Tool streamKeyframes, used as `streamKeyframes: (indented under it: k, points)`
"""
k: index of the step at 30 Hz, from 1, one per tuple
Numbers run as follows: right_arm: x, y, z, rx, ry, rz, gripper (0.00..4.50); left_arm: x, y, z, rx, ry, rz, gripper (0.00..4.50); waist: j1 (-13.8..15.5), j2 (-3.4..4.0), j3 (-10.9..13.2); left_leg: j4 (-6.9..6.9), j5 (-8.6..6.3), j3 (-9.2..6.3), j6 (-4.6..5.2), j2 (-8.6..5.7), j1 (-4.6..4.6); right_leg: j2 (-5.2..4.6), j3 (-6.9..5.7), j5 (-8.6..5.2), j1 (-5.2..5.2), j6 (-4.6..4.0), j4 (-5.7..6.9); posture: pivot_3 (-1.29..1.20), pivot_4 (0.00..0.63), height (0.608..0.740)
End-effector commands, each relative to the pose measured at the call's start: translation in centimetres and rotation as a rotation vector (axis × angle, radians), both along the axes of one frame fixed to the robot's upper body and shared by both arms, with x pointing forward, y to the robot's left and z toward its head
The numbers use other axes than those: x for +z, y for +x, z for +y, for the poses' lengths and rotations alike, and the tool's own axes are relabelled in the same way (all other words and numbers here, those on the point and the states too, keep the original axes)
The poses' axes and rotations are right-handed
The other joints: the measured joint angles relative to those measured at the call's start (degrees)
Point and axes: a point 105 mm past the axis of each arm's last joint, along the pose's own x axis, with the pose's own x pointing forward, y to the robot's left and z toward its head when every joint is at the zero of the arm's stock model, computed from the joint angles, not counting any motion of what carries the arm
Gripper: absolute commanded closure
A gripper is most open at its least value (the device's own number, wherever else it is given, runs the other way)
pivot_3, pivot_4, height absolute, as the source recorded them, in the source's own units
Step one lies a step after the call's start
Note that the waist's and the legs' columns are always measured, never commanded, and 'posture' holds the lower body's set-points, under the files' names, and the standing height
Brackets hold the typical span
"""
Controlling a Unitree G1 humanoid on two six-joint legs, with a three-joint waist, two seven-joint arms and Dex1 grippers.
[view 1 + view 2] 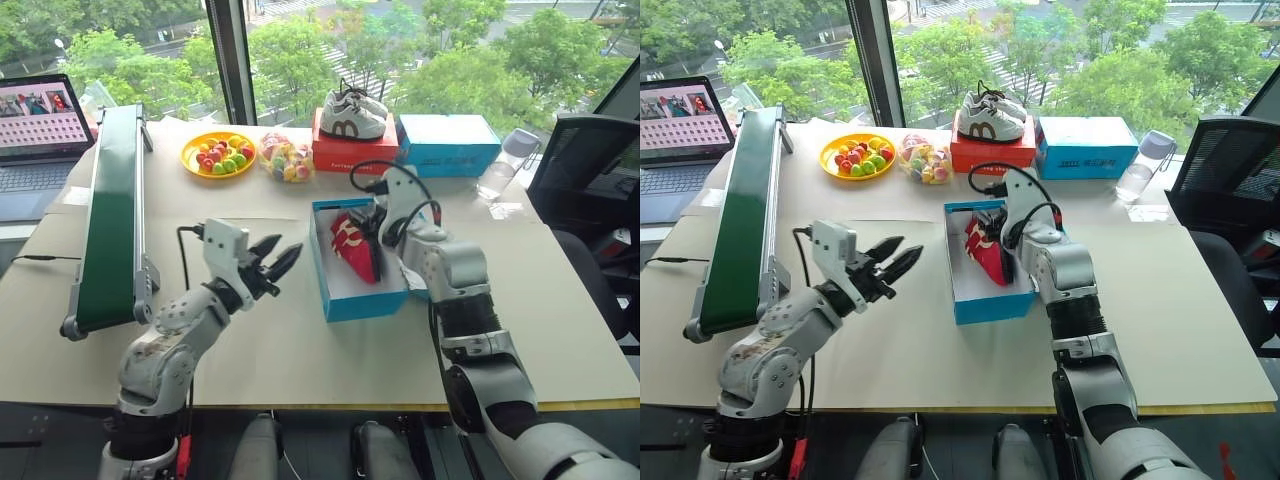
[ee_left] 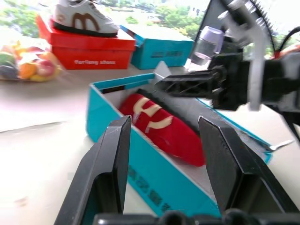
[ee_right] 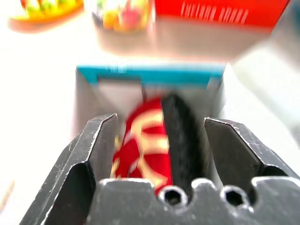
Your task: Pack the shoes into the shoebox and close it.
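- One small red fabric shoe point(image 1: 356, 246) with white and gold patterning is seen lying inside the bright blue cardboard shoebox point(image 1: 352, 302) with its white interior, set on its side.
- The shoebox is placed open near the middle of the pale counter point(image 1: 560, 300), between the two arms, where either can reach it; its flap lid cannot be made out behind the right arm.
- The right end effector point(image 3: 159, 136) is held over the box just above the shoe, its two black fingers spread wide and gripping nothing, which is judged to be a release.
- The left end effector point(image 1: 272, 262) is held just beside the box's near wall, partly open and empty, pointed toward the box, probably kept ready to steady it or help with the lid.
- The packing is judged not yet done; the closing is not yet done.
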Motion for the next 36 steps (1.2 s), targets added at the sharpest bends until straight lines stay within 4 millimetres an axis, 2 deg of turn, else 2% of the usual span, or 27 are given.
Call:
streamKeyframes:
  k: [1,3,5,7,9,11,12,13,14,16,17,24,36]
  points:
    - [6.7,-3.4,3.1,0.278,0.096,-0.276,0.93,2.0,1.4,5.7,0.289,0.041,-0.114,2.11,0.00,0.00,0.00,0.00,0.00,0.00,0.00,0.00,0.00,0.00,0.00,0.00,0.01,0.00,0.00,0.00,0.150,0.740]
    - [7.1,-5.5,4.5,0.445,0.120,-0.306,0.93,2.0,1.8,8.0,0.419,0.075,-0.127,2.11,-0.10,0.00,0.00,-0.05,0.00,0.00,0.00,0.01,0.00,0.02,0.00,0.00,0.00,0.00,-0.01,0.00,0.150,0.740]
    - [6.3,-9.4,5.9,0.697,0.111,-0.290,0.93,1.3,2.0,12.2,0.634,0.086,-0.085,2.11,0.03,0.00,0.00,-0.07,0.00,-0.01,0.00,0.03,0.01,0.04,0.00,0.00,0.01,0.00,-0.01,0.00,0.150,0.740]
    - [5.4,-11.6,6.3,0.829,0.093,-0.277,0.93,0.8,1.9,14.2,0.721,0.099,-0.054,2.11,0.08,-0.02,-0.01,-0.07,-0.01,-0.04,0.00,0.03,0.01,0.03,-0.04,-0.01,0.08,0.02,-0.04,0.00,0.150,0.740]
    - [3.6,-13.4,6.5,0.929,0.041,-0.242,0.93,-0.5,1.4,16.3,0.807,0.129,0.013,2.11,0.24,-0.03,-0.01,-0.04,-0.01,-0.03,0.00,0.01,-0.01,0.01,-0.03,-0.01,0.07,0.02,-0.04,0.00,0.150,0.740]
    - [0.9,-14.0,6.8,0.961,-0.055,-0.193,0.93,-2.1,0.8,18.3,0.886,0.113,0.105,2.11,0.37,-0.04,-0.02,0.01,-0.01,-0.03,-0.02,0.02,0.01,-0.01,-0.06,0.00,0.10,0.02,-0.03,0.00,0.150,0.740]
    - [-0.5,-13.7,6.8,0.947,-0.112,-0.165,0.43,-2.9,0.5,18.8,0.899,0.104,0.143,1.60,0.31,-0.05,-0.03,0.02,-0.01,-0.02,-0.02,0.02,0.05,-0.02,-0.06,0.00,0.11,0.01,-0.02,0.00,0.150,0.740]
    - [-1.8,-13.4,6.8,0.928,-0.161,-0.147,0.28,-3.0,0.3,19.1,0.902,0.071,0.150,1.47,0.22,-0.06,-0.04,0.01,-0.02,-0.02,-0.04,0.03,0.09,-0.01,-0.05,0.00,0.10,0.01,-0.02,0.00,0.150,0.740]
    - [-2.8,-12.9,6.7,0.901,-0.218,-0.138,0.00,-3.0,0.1,19.3,0.907,0.045,0.151,1.05,0.12,-0.06,-0.04,0.00,-0.02,-0.02,-0.04,0.03,0.12,-0.01,-0.05,0.00,0.10,0.01,-0.02,0.00,0.150,0.740]
    - [-3.7,-12.6,6.8,0.890,-0.258,-0.153,0.00,-3.3,-0.1,19.8,0.918,0.054,0.167,0.26,0.06,-0.09,-0.04,-0.01,-0.01,-0.02,-0.12,0.04,0.11,0.00,-0.05,0.01,0.04,-0.01,-0.01,0.00,0.150,0.740]
    - [-3.7,-12.6,6.9,0.890,-0.250,-0.159,0.00,-3.4,-0.2,20.1,0.923,0.063,0.175,0.05,0.07,-0.09,-0.04,0.00,0.02,-0.03,-0.16,0.05,0.11,0.01,-0.05,0.05,0.03,-0.07,0.00,0.00,0.150,0.740]
    - [-3.1,-12.0,7.4,0.841,-0.239,-0.236,0.00,-3.3,-0.6,20.8,0.952,0.090,0.181,0.05,0.08,-0.13,-0.07,-0.02,0.06,-0.03,-0.19,0.04,0.10,0.02,-0.03,0.06,0.05,-0.06,0.00,0.00,0.150,0.740]
    - [-3.3,-11.5,7.2,0.790,-0.243,-0.223,0.00,-3.8,0.0,20.2,0.928,0.114,0.191,0.05,0.13,-0.17,-0.10,-0.03,0.07,-0.03,-0.23,0.04,0.10,0.03,-0.04,0.08,0.05,-0.07,0.01,0.00,0.150,0.740]
